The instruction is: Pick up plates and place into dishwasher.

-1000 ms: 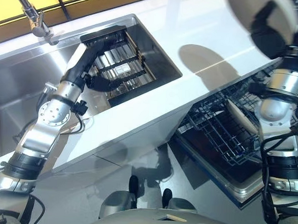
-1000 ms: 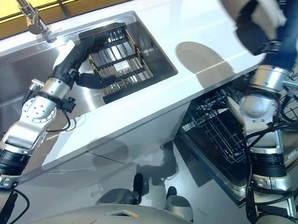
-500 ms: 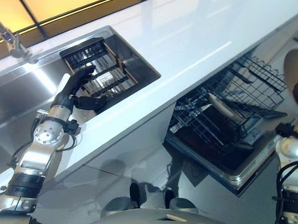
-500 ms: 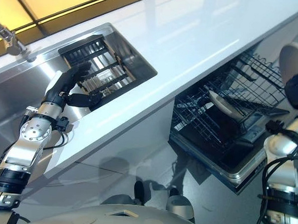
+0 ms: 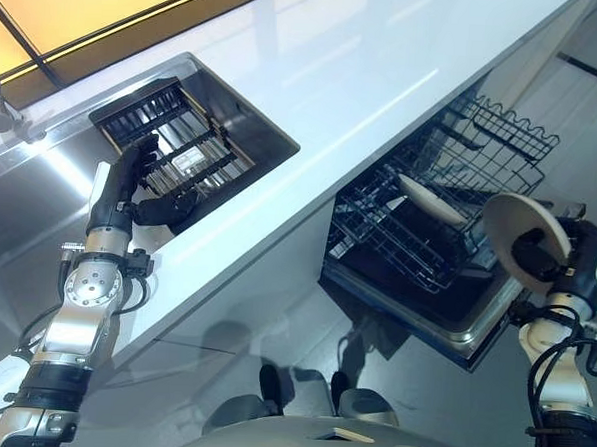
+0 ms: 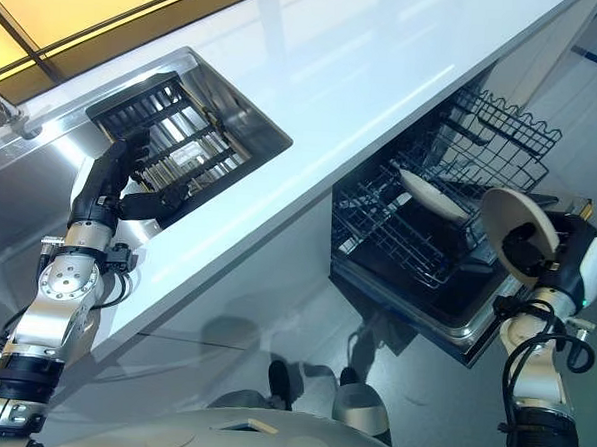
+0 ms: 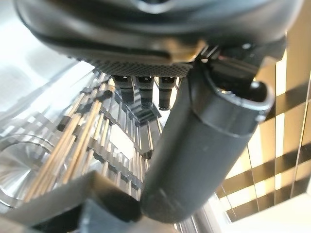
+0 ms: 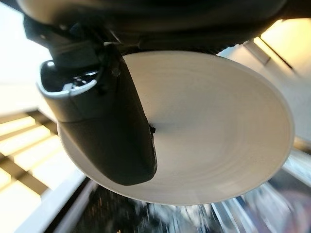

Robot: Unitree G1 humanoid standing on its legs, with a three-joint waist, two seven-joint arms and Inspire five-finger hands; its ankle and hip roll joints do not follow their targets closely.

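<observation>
Lowered beside the dishwasher rack (image 5: 429, 225), right hand (image 5: 549, 259) clenches a plate (image 5: 519, 227); left hand (image 5: 121, 179) relaxed; clipping wires risks dropping.

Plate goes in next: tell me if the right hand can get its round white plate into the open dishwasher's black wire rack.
Probably yes. The right hand holds the round white plate beside the pulled-out black wire rack; nothing stands between, and only one plate occupies it.

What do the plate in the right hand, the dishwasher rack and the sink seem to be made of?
The plate in the right hand looks like glazed off-white ceramic: smooth, with faint rings; it could also be melamine. The dishwasher rack seems to be coated wire: thin dark rods in a grid. The sink looks like brushed stainless steel, with bright streaked reflections.
</observation>
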